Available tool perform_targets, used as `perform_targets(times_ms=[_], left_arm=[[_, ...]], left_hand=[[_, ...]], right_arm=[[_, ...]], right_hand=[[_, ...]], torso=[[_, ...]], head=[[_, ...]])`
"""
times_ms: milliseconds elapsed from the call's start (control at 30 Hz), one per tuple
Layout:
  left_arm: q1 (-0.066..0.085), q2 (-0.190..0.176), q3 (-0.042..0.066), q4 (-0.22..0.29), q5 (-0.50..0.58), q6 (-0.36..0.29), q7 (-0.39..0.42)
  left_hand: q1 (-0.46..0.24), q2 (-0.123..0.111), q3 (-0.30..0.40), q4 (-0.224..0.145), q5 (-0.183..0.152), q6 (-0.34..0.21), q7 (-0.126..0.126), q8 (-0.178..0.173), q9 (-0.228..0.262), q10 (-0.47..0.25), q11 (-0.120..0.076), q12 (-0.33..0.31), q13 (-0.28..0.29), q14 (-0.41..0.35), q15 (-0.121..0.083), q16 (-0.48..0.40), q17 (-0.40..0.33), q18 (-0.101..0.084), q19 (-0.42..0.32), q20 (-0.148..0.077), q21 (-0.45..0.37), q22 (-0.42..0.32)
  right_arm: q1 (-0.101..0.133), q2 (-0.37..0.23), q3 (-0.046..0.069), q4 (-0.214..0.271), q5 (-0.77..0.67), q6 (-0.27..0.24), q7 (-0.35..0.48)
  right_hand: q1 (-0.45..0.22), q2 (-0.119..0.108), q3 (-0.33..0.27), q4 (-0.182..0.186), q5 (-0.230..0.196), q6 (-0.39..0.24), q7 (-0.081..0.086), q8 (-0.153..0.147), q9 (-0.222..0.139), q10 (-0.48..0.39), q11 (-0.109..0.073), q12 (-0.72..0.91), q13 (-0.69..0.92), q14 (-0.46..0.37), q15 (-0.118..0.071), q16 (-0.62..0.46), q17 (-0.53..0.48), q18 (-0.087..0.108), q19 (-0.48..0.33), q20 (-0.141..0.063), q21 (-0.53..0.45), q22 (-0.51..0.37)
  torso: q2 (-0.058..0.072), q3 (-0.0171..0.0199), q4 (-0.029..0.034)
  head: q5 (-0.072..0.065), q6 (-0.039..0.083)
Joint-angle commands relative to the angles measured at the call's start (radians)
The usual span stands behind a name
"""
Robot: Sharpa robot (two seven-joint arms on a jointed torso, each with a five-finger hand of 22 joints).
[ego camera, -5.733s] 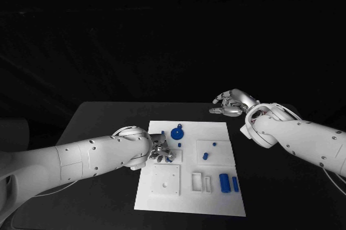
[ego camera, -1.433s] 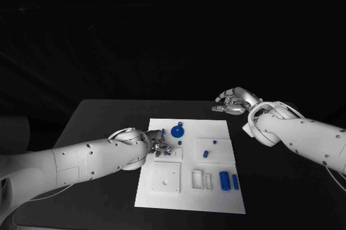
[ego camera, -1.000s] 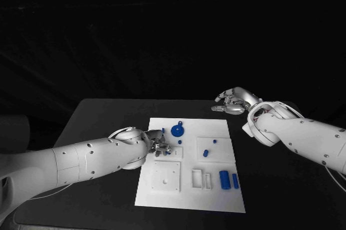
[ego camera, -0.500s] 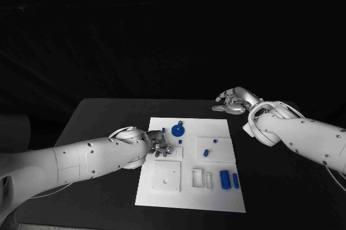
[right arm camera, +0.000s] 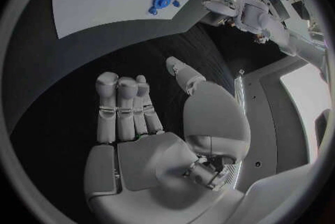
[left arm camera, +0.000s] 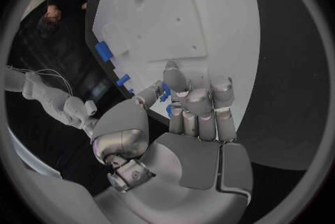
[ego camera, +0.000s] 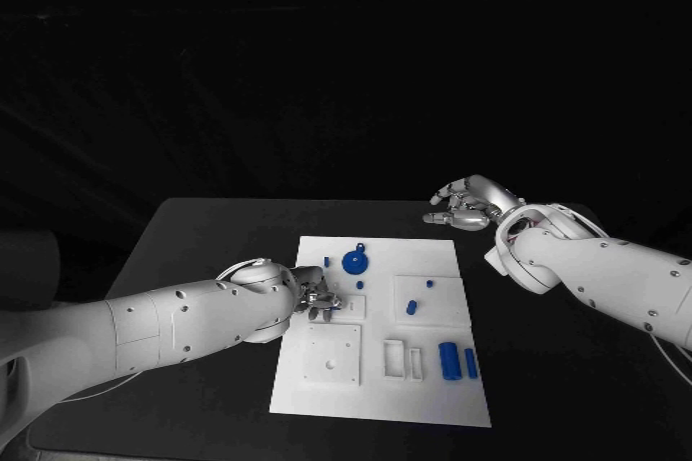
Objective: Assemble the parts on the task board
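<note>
The left hand [ego camera: 320, 301] is positioned over the left edge of the task board [ego camera: 378, 406], beside a small raised white block [ego camera: 352, 306]. In the left wrist view, its fingers [left arm camera: 197, 105] are curled together, and a small blue part [left arm camera: 166, 91] is visible between the thumb and the adjoining finger; the hand pinches this part just above the board surface. The task board lies flat at the middle of the black table [ego camera: 202, 241]. From left to right the board carries: a square white plate [ego camera: 332, 355] with a small hole, nearest the left arm; a round blue disc [ego camera: 355, 265] with a short stem toward the far edge, flanked by a small blue peg [ego camera: 327, 262]; two upright white frames [ego camera: 402, 361] near the centre; a short blue pin [ego camera: 411, 307] on a square white pad [ego camera: 430, 303], with a second small blue piece [ego camera: 428, 283] at the pad's far side; and two blue cylinders [ego camera: 457, 362] lying side by side near the right edge. The right hand [ego camera: 464, 206] is held above the bare table beyond the far right corner of the board, well apart from it. In the right wrist view its fingers [right arm camera: 122, 106] are extended and apart from the thumb, holding nothing.
</note>
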Motion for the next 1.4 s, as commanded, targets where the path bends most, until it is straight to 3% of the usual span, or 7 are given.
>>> perform_targets(times_ms=[33, 500, 1400], left_arm=[[-0.003, 0.003, -0.002, -0.003, -0.001, 0.021, -0.018], [-0.003, 0.005, -0.001, -0.009, -0.001, 0.008, -0.015], [0.007, 0.006, 0.004, 0.001, 0.005, 0.013, -0.019]], left_hand=[[-0.004, -0.02, 0.0, 0.011, -0.005, -0.005, 0.003, 0.003, 0.002, 0.008, 0.001, 0.003, -0.001, 0.007, -0.008, 0.006, -0.001, 0.007, -0.001, -0.095, 0.004, 0.001], [-0.008, -0.045, 0.005, 0.027, -0.005, -0.011, 0.005, 0.003, 0.004, 0.008, 0.002, 0.003, -0.002, 0.006, -0.008, 0.007, -0.002, 0.011, -0.001, -0.096, 0.006, 0.001], [0.013, -0.048, 0.01, 0.014, -0.005, -0.018, 0.008, 0.0, 0.004, 0.01, 0.005, 0.004, -0.004, 0.006, -0.004, 0.007, -0.004, 0.013, -0.001, -0.095, 0.009, 0.001]], right_arm=[[-0.001, 0.0, 0.0, 0.0, 0.0, 0.011, 0.011], [-0.001, 0.001, 0.0, -0.001, 0.0, 0.012, 0.011], [-0.001, 0.002, 0.0, -0.001, 0.0, 0.012, 0.01]], right_hand=[[-0.01, 0.004, -0.005, 0.0, 0.007, 0.001, 0.006, 0.005, -0.001, 0.0, -0.008, 0.007, -0.002, 0.007, 0.001, 0.001, -0.001, 0.1, 0.005, -0.003, -0.005, 0.001], [-0.01, 0.004, -0.006, 0.0, 0.008, 0.001, 0.006, 0.006, -0.001, 0.0, -0.008, 0.008, -0.003, 0.008, 0.001, 0.001, -0.001, 0.1, 0.005, -0.003, -0.005, 0.002], [-0.013, 0.004, -0.008, 0.001, 0.009, 0.001, 0.006, 0.005, -0.002, 0.001, -0.008, 0.009, -0.004, 0.009, 0.001, 0.001, -0.001, 0.1, 0.007, -0.004, -0.005, 0.002]], torso=[[0.0, 0.0001, 0.0], [0.0, 0.0004, -0.0002], [0.0, 0.0011, -0.0004]], head=[[-0.001, 0.0], [-0.004, 0.001], [-0.008, 0.008]])
